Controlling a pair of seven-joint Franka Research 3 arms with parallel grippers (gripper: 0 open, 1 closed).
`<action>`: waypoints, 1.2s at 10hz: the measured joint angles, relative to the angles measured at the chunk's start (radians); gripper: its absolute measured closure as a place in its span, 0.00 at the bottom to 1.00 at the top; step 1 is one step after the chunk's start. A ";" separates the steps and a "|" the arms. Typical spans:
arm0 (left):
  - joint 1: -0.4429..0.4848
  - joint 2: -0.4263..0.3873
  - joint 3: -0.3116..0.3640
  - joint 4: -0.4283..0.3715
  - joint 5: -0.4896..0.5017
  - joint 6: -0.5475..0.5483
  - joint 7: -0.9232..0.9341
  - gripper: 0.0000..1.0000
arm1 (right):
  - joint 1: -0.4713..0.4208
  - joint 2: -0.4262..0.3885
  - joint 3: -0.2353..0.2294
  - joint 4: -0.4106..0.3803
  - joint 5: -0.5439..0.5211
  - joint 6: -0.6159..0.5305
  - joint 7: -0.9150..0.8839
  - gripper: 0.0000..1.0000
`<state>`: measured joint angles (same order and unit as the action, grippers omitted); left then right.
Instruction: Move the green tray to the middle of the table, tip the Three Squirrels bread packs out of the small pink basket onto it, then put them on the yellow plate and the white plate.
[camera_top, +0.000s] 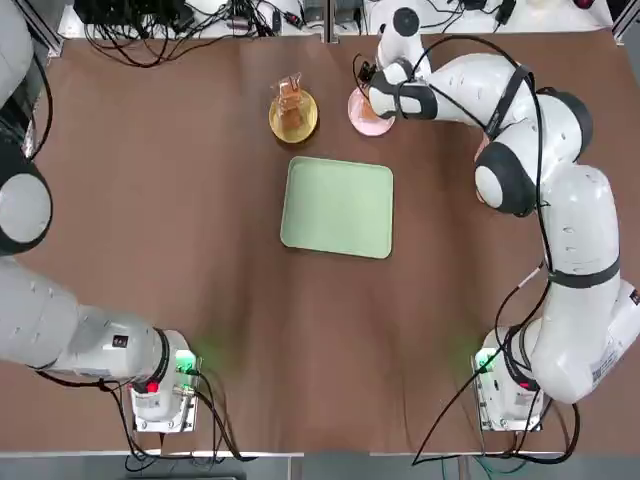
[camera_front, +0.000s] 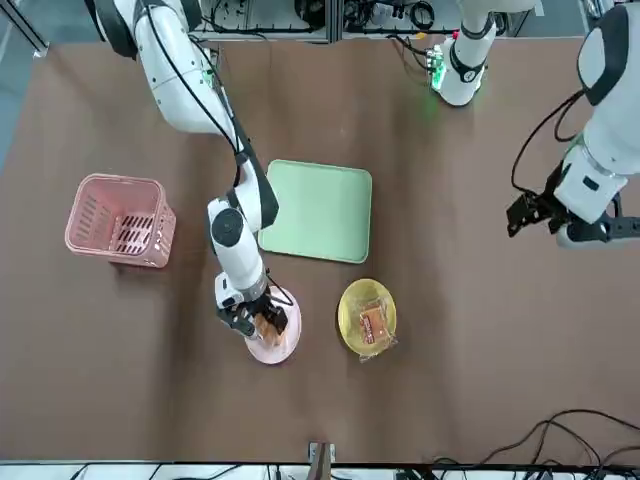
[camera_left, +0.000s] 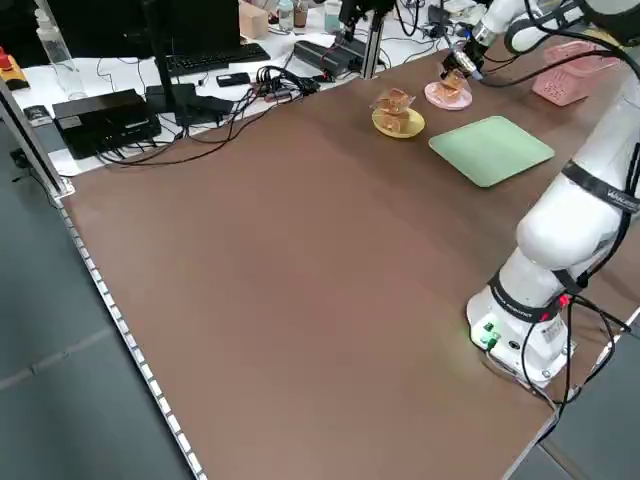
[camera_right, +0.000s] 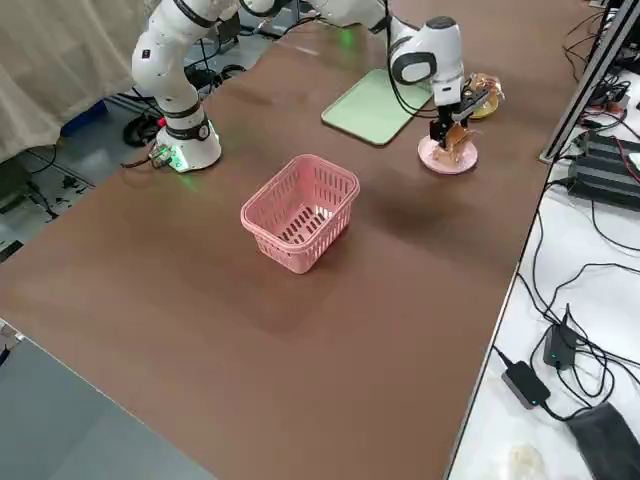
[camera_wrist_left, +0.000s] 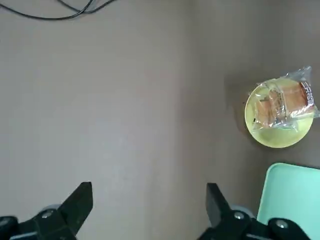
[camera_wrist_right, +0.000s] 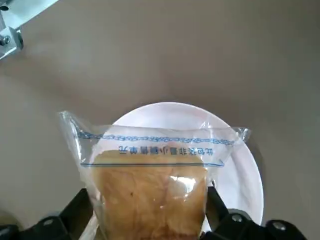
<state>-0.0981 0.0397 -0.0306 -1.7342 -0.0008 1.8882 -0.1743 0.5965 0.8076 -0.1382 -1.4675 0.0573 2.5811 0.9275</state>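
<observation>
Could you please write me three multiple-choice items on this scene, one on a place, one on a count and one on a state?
1. Where is the right gripper?
A. Over the white plate
B. Inside the small pink basket
C. Over the green tray

2. How many plates have a bread pack on or over them?
A. None
B. One
C. Two

3. What is on the green tray?
A. Four bread packs
B. Nothing
C. The yellow plate

Answers:
1. A: the front view shows it at the white plate with a bread pack between its fingers.
2. C: one pack lies on the yellow plate, another is over the white plate.
3. B: the top view shows the tray bare.
</observation>
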 joint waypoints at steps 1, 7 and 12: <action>-0.002 0.000 0.000 -0.002 0.000 0.002 0.000 0.00 | 0.002 -0.001 0.001 0.004 0.000 -0.012 0.000 0.01; -0.019 0.025 -0.007 -0.005 0.010 0.013 0.000 0.00 | 0.005 -0.023 0.004 0.012 0.000 -0.075 0.000 0.01; -0.025 0.034 -0.009 0.009 0.010 0.017 0.001 0.00 | 0.004 -0.051 0.004 0.016 0.000 -0.125 -0.001 0.01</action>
<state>-0.1227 0.0740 -0.0392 -1.7249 0.0095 1.9050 -0.1732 0.6005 0.7567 -0.1340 -1.4511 0.0573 2.4560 0.9263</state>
